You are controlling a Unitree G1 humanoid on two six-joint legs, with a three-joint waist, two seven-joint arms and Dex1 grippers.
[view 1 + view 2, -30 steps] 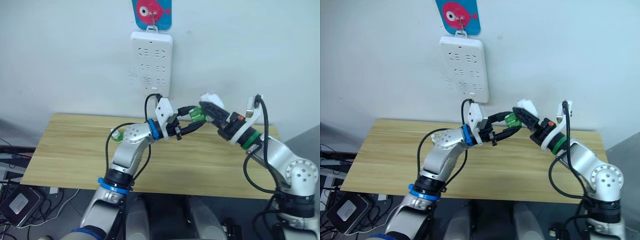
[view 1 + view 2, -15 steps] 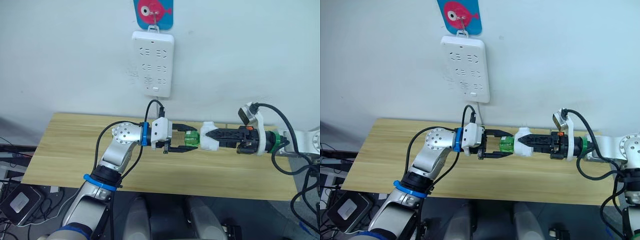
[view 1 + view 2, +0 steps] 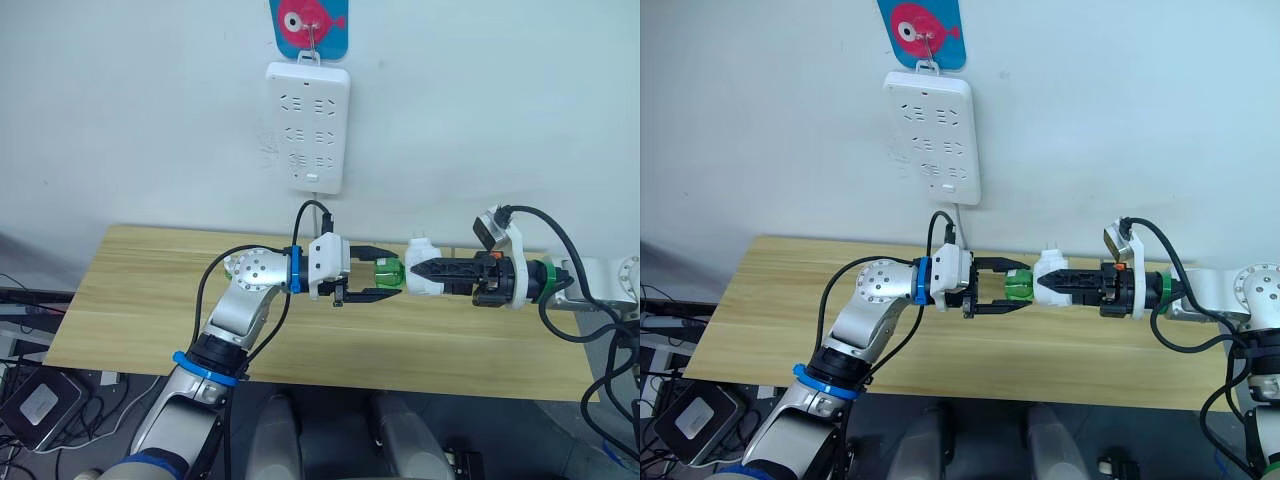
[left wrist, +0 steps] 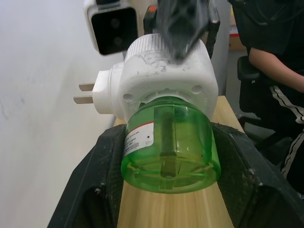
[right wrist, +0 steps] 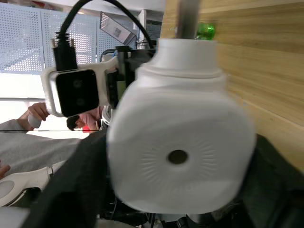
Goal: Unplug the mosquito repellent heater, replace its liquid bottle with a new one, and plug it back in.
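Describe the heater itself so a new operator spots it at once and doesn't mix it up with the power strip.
Look above the wooden table, below the white power strip hanging on the wall. Between the two arms, the right gripper holds the mosquito repellent heater. It is the small rounded white unit with two plug prongs and a green bottle screwed in, which the left gripper clasps.

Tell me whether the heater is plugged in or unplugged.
Unplugged. The heater is held over the table between the two end effectors, its prongs bare, away from the power strip on the wall.
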